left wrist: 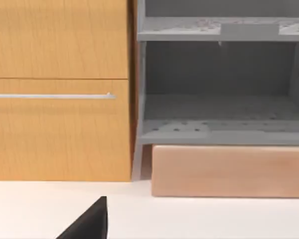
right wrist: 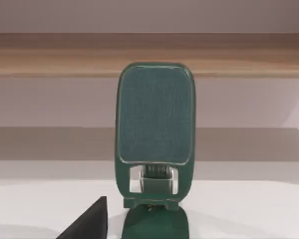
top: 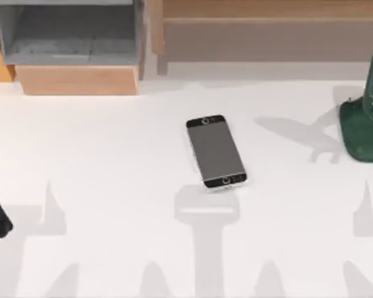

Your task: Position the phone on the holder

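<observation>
Phone (top: 216, 151) flat mid-table, long axis near-far; holder (top: 362, 127) well right.
Neither arm clearly nearer; claw states: cannot tell.

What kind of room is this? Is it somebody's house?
It looks like a pretend, computer-drawn workroom or office corner, not a real house. A white table holds a phone and a green holder, with a wooden cabinet and grey shelves behind.
</observation>
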Action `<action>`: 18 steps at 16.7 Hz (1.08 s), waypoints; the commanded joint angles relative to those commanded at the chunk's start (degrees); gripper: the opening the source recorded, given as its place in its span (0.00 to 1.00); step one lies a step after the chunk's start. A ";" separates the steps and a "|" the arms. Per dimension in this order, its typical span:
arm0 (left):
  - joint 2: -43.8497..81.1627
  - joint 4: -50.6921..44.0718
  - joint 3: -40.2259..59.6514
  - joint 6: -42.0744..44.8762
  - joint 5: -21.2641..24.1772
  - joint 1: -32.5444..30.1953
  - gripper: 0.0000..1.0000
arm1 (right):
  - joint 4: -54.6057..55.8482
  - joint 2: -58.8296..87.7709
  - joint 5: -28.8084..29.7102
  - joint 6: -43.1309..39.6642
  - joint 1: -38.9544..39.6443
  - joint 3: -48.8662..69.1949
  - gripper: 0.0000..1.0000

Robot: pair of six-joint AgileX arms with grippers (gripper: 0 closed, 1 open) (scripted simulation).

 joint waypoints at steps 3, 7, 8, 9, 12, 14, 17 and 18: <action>0.00 0.00 0.00 0.00 0.00 0.00 1.00 | -0.33 0.41 0.01 0.12 -0.04 0.48 1.00; 0.00 0.00 0.00 0.00 0.00 0.00 1.00 | -5.47 7.22 0.32 1.98 -0.66 8.30 1.00; 0.00 0.00 0.00 0.00 0.00 0.00 1.00 | -7.58 10.20 0.46 2.72 -0.89 11.69 1.00; 0.00 0.00 0.00 0.00 0.00 0.00 1.00 | -10.09 13.84 0.61 3.57 -1.12 15.84 1.00; 0.00 0.00 0.00 0.00 0.00 0.00 1.00 | -18.94 27.44 1.10 6.46 -1.58 31.56 1.00; 0.00 0.00 0.00 0.00 0.00 0.00 1.00 | -25.79 38.41 1.41 8.52 -1.47 44.78 1.00; 0.00 0.00 0.00 0.00 0.00 0.00 1.00 | -36.80 56.02 1.79 11.51 -0.34 65.03 1.00; 0.00 0.00 0.00 0.00 0.00 0.00 1.00 | -40.55 61.98 1.89 12.43 0.36 71.28 1.00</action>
